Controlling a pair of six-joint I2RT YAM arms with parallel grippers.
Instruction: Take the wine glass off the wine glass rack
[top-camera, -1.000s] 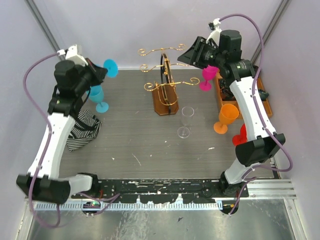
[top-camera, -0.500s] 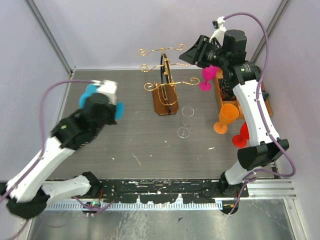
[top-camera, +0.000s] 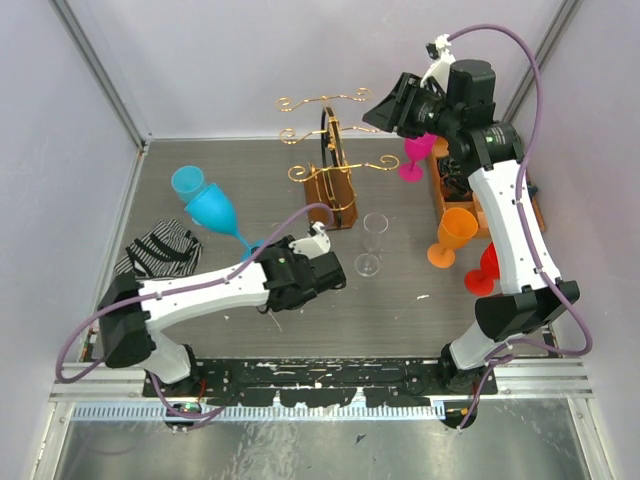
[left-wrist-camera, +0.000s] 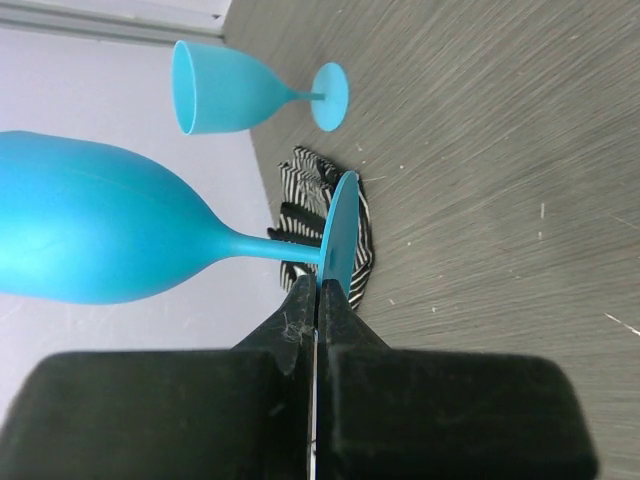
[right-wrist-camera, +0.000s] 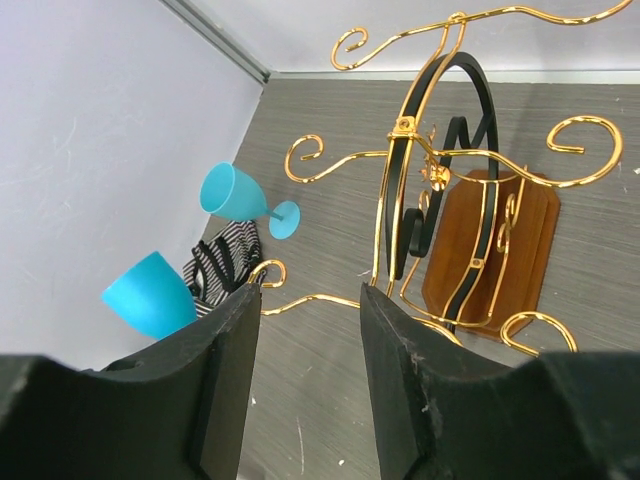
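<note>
At left, our left end effector (left-wrist-camera: 318, 292) pinches the foot of the blue wine glass (left-wrist-camera: 90, 235) over the counter (left-wrist-camera: 500, 150), well apart from the wine glass rack (top-camera: 335, 200). At right, our right end effector (right-wrist-camera: 308, 320) hangs spread near the rack.

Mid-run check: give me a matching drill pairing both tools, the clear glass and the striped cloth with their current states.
Things:
A. left tool
B. right tool
C. clear glass
D. striped cloth

States:
1. upright on the table near the rack
2. shut on the foot of a blue glass
3. crumpled near the table's left edge
4. open, empty, facing the rack

Pairs: A-2, B-4, C-1, D-3
</note>
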